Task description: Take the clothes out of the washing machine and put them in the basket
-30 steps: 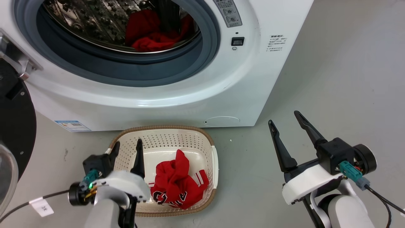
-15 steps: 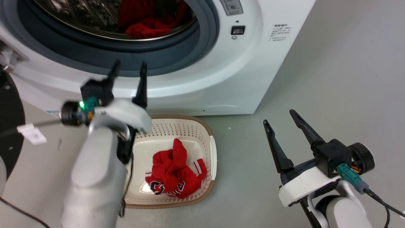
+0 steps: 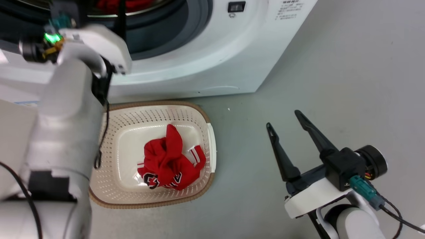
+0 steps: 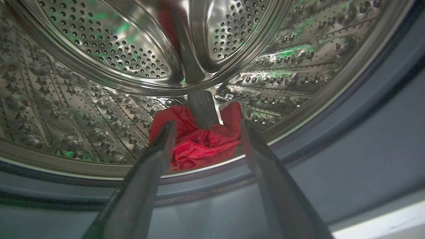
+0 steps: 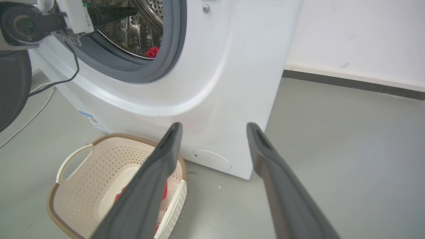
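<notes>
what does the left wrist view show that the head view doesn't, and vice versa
Left wrist, not head: the perforated steel drum wall and the left gripper, fingers open, aimed at a crumpled red garment on the drum floor. Head, not left wrist: the cream perforated plastic basket holding a red-and-white jersey, the open right gripper. Both: the grey porthole rim of the white washing machine, that red garment.

Grey floor (image 3: 332, 66) meets white wall (image 5: 358, 39), dark skirting (image 5: 348, 84).
</notes>
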### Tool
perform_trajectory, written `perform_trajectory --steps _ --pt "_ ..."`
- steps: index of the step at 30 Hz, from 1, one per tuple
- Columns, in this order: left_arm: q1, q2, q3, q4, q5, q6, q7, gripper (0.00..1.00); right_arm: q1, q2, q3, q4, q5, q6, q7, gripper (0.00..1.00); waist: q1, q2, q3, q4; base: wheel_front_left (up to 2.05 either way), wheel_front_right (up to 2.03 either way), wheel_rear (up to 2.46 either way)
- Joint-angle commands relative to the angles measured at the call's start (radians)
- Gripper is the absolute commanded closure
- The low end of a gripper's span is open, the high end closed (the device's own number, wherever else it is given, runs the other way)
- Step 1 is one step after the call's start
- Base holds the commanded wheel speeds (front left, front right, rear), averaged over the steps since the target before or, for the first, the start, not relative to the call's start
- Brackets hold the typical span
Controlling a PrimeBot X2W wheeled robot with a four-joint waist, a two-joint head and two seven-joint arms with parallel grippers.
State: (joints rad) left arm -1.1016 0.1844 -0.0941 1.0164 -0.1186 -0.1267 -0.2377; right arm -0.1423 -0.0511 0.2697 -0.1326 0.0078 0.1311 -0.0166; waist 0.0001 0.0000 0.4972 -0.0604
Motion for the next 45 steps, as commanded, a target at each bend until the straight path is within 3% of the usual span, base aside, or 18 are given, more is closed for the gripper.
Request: perform_trajectory --steps 1,14,26,37,38,39,40,45 --pt "-0.027 0.011 -0.001 0.013 -0.004 0.000 0.005 0.00 -0.010 0.002 0.006 -0.010 -0.001 -0.001 -0.003 0.00 -0.0001 0.0000 0.028 -0.014 0.00 0.00 0.00" --pt "-0.344 0.142 -0.046 0.192 -0.015 -0.004 0.177 0.00 -0.031 0.002 0.093 -0.036 0.020 -0.001 -0.025 0.00 -0.0001 0.0000 0.168 -0.118 0.00 0.00 0.00" --pt "-0.492 0.248 -0.079 0.244 -0.034 -0.004 0.419 0.00 -0.006 0.002 0.165 -0.042 0.052 -0.001 -0.058 0.00 -0.0001 0.0000 0.255 -0.220 0.00 0.00 0.00" --pt "-0.518 0.274 -0.072 0.265 -0.071 0.000 0.609 0.02 -0.018 0.002 0.194 -0.028 0.074 -0.001 -0.082 0.00 -0.0001 0.0000 0.301 -0.257 0.00 0.00 0.00" --pt "-0.516 0.277 -0.072 0.266 -0.075 0.004 0.621 0.55 -0.021 0.002 0.196 -0.026 0.078 -0.001 -0.082 0.00 -0.0001 0.0000 0.301 -0.259 0.00 0.00 0.00" --pt "-0.512 0.279 -0.072 0.267 -0.078 0.005 0.634 0.86 -0.023 0.002 0.197 -0.024 0.081 -0.001 -0.083 0.00 -0.0001 0.0000 0.299 -0.261 0.00 0.00 0.00" --pt "-0.511 0.280 -0.072 0.267 -0.079 0.006 0.639 1.00 -0.024 0.002 0.196 -0.022 0.082 -0.001 -0.084 0.00 -0.0001 0.0000 0.297 -0.262 0.00 0.00 0.00" --pt "-0.509 0.291 -0.077 0.237 -0.081 0.032 0.588 1.00 -0.031 0.002 0.185 -0.016 0.088 -0.001 -0.088 0.00 -0.0001 0.0000 0.290 -0.267 0.00 0.00 0.00"
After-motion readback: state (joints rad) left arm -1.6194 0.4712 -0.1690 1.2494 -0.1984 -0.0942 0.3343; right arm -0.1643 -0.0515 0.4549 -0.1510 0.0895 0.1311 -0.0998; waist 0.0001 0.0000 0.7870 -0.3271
